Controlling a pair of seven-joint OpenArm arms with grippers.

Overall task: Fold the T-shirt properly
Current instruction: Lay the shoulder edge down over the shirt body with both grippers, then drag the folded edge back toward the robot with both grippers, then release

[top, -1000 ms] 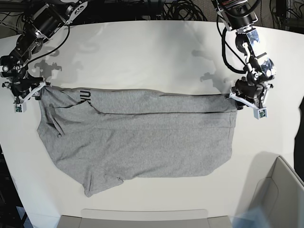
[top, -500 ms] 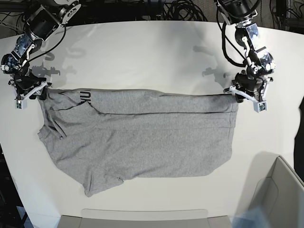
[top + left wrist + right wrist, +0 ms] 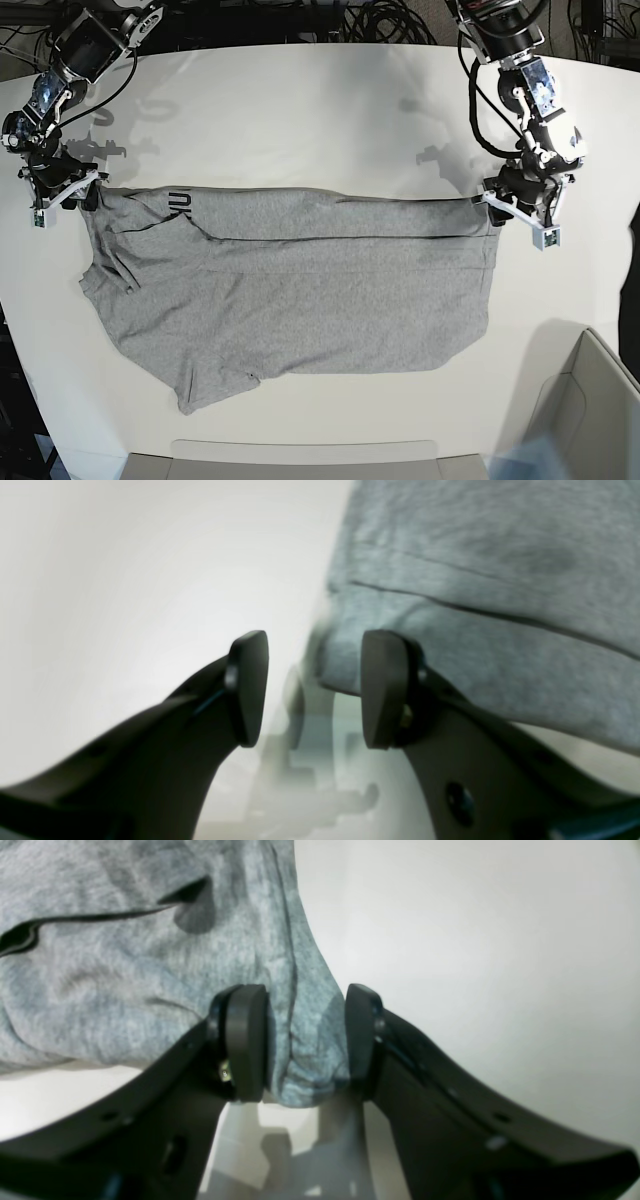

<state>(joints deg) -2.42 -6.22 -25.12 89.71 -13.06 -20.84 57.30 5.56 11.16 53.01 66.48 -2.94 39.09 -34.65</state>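
White table (image 3: 300,100) carries the grey T-shirt (image 3: 290,290) in the base view, its far corners at both pincers, while in the left wrist view the left gripper (image 3: 312,687) stands spread with cloth just behind its right pad, and in the right wrist view the right gripper (image 3: 305,1040) stands part open around a bunched corner between its pads.

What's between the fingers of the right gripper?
A bunched corner of the T-shirt fills the gap between the right gripper's fingers; the right wrist view shows it.
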